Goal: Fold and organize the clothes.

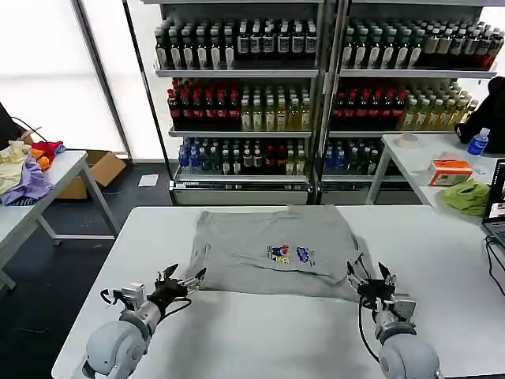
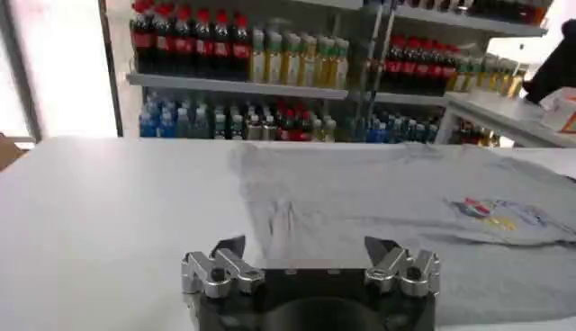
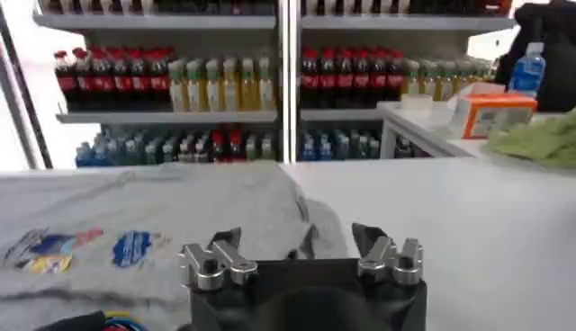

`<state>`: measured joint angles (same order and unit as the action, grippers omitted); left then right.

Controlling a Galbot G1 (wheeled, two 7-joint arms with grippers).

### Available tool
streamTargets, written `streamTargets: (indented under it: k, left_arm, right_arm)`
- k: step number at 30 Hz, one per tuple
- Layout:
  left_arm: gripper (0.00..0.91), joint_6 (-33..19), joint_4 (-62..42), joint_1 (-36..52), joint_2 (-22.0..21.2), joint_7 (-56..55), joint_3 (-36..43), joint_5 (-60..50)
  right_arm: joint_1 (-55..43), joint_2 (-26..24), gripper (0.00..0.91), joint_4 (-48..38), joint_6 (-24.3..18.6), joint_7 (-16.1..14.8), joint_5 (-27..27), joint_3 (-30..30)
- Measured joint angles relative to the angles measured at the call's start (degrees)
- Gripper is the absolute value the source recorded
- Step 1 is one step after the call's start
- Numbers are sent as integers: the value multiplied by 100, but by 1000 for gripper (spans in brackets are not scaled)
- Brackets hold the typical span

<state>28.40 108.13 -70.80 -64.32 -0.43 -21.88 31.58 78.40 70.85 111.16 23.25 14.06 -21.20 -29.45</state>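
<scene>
Head view: shirt between open claws.

grey shirt, tool spread above

**Out of sight right now**

The grey shirt lies folded, so its sleeves and lower layers are tucked away underneath. Its chest print is too small to read. In the left wrist view, the shirt runs off the picture's edge.

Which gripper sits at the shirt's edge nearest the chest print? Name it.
The right gripper: it sits at the grey shirt's near edge, closer to the chest print than the left gripper.
</scene>
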Motion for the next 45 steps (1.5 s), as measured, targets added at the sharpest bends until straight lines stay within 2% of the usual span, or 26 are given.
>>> streamTargets:
  k: [1, 2, 3, 5, 6, 7, 8, 9, 10, 11, 12, 21, 34, 45]
  left_arm:
    - [786, -7, -23, 7, -16, 4, 21, -4]
    - [766, -11, -49, 12, -26, 7, 35, -7]
    - [756, -17, -75, 15, -31, 9, 48, -7]
    - [736, -25, -136, 16, -49, 15, 73, -5]
    - [615, -26, -162, 14, -59, 16, 84, 2]
    - [554, -32, -191, 9, -74, 19, 92, 5]
    - [393, -36, -217, 2, -89, 26, 97, 5]
    - [393, -42, -243, -7, -100, 35, 100, 2]
    - [161, -52, -267, -19, -107, 50, 107, -2]
    - [60, -58, -284, -27, -116, 56, 112, -2]
    - [10, -73, -305, -32, -126, 59, 113, -2]
    - [10, -217, -456, -55, -177, 120, 85, 1]
    - [10, -320, -369, -247, -107, 145, 18, 132]
    - [10, -267, 147, -885, 46, 205, -315, 144]
  right_arm:
    - [23, 14, 202, 10, 33, 44, 0, 0]
    - [47, 28, 60, 18, 64, 85, 0, 5]
    - [67, 38, 0, 19, 96, 127, -1, 12]
    - [103, 70, 0, 19, 146, 185, -4, 37]
    - [115, 83, 0, 20, 158, 207, -3, 48]
    - [129, 99, 0, 20, 170, 220, -3, 62]
    - [145, 110, 0, 25, 184, 228, -6, 76]
    - [158, 117, 0, 41, 198, 245, -8, 91]
    - [162, 121, 0, 59, 212, 264, -7, 105]
    - [166, 126, 0, 69, 221, 276, -6, 114]
    - [172, 131, 0, 69, 228, 290, -7, 122]
    - [226, 85, 0, 75, 227, 296, -49, 102]
    - [396, -13, 0, 201, 166, 84, -382, 61]
    - [1084, -106, 0, 877, 332, 65, -569, -62]
